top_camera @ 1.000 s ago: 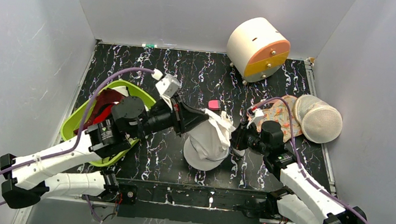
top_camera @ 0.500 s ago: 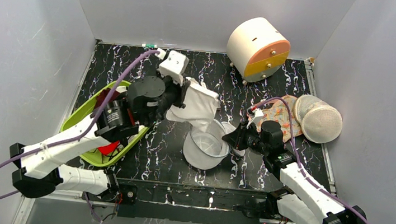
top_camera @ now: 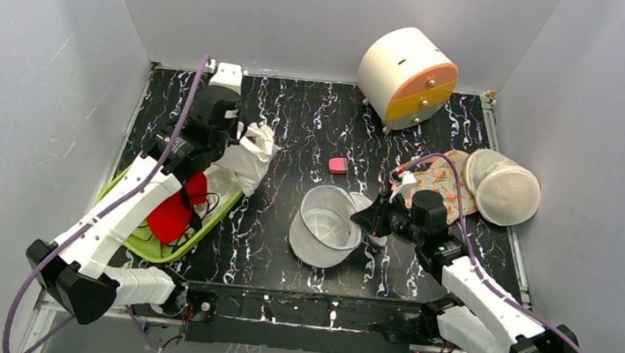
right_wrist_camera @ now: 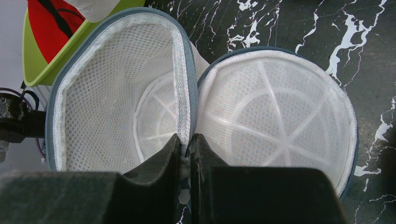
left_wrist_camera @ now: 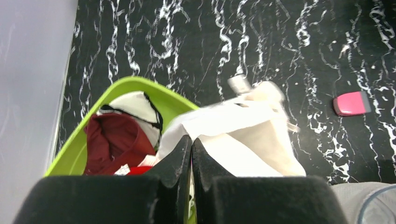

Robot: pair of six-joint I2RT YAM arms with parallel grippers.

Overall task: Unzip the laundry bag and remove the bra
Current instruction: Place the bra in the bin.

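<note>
Laundry bag: white mesh clamshell; left fingers pinch cream cloth.

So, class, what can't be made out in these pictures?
Left wrist view: white garment blurred, shape unclear.
Top view: green bin contents partly behind left arm.
Right wrist view: right pincer covers the laundry bag rim it grips; zip pull unseen.

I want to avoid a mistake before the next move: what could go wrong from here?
1. The white garment in the left fingers hangs over the green bin's rim; released now, it may slide onto the table.
2. The right fingers pinch the laundry bag's rim; pulling back while shut could drag it.
</note>
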